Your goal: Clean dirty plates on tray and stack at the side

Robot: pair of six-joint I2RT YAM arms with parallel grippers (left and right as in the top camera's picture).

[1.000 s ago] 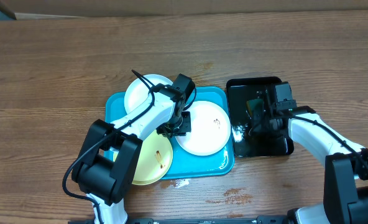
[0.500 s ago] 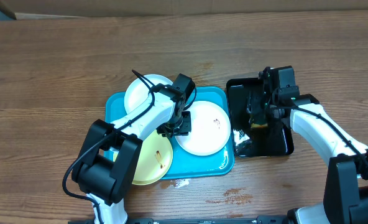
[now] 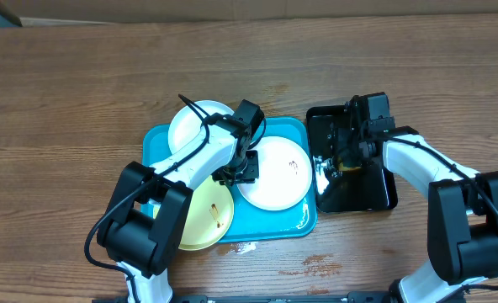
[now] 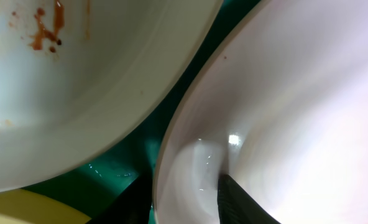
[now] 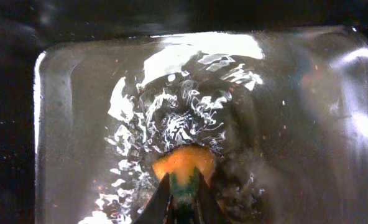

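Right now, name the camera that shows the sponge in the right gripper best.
Right wrist: the sponge, orange and green, sits close up between the right gripper's fingertips over the wet black tray. Overhead gives only a small yellowish patch under the arm. Left wrist shows plates, not the sponge.

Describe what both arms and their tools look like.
The left arm and right arm match: smooth, rounded white links joined by boxy black joint housings. A thin black cable loops off the left arm. The left tool and right tool are black. Their fingers are dark and taper to narrow tips.
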